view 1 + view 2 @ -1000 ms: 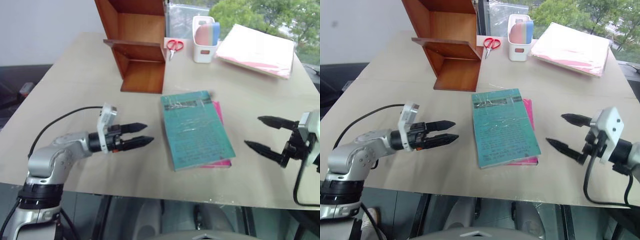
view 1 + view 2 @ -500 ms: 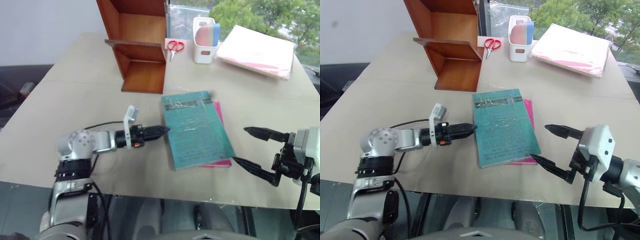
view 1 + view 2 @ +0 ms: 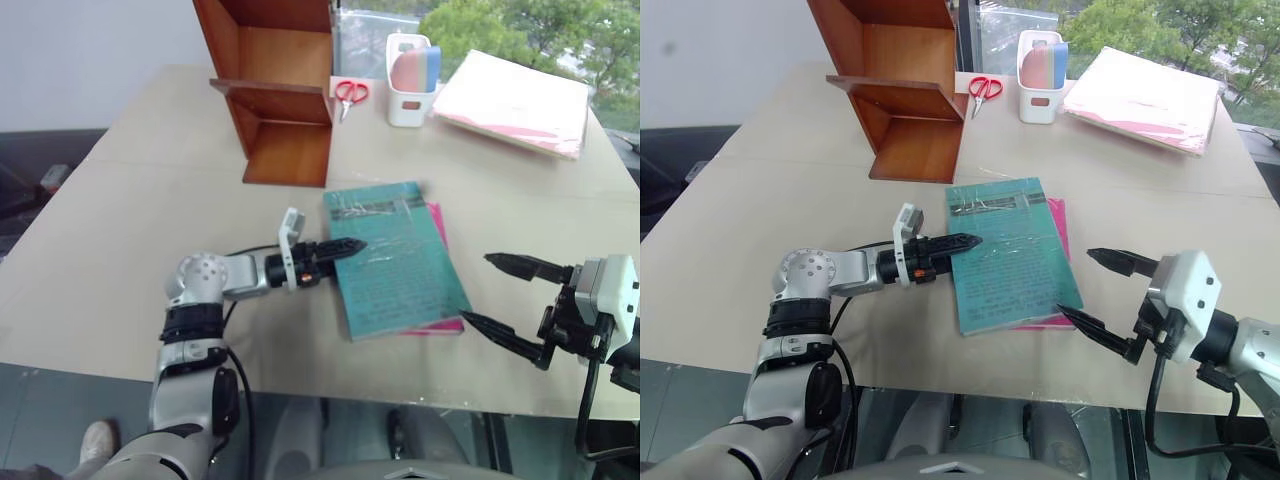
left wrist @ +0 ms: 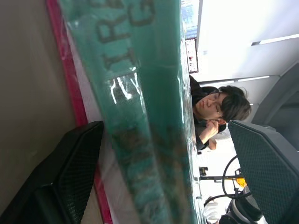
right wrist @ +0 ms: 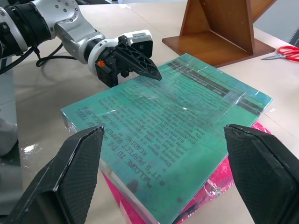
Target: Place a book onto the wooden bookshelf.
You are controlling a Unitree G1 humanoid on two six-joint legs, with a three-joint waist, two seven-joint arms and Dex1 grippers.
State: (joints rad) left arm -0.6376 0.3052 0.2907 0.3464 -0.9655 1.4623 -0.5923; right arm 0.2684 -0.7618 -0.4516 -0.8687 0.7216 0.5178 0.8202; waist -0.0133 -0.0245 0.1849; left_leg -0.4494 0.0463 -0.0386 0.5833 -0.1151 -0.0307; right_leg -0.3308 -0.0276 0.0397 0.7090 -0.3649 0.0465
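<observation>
Grasp step on the book (image 3: 398,258), lying flat on the pink book (image 3: 437,325) mid-table, just short of the wooden bookshelf (image 3: 280,90): left gripper (image 3: 965,241) spread astride its near-left edge, right gripper (image 3: 500,295) agape just beside; probably next, pinch edge, lift, carry to shelf.

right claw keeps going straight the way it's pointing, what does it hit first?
Most likely the teal book. The right claw is open and aimed at its near corner, one finger on each side. That book lies on a pink book. Height is hard to judge, so it may skim the cover instead.
</observation>
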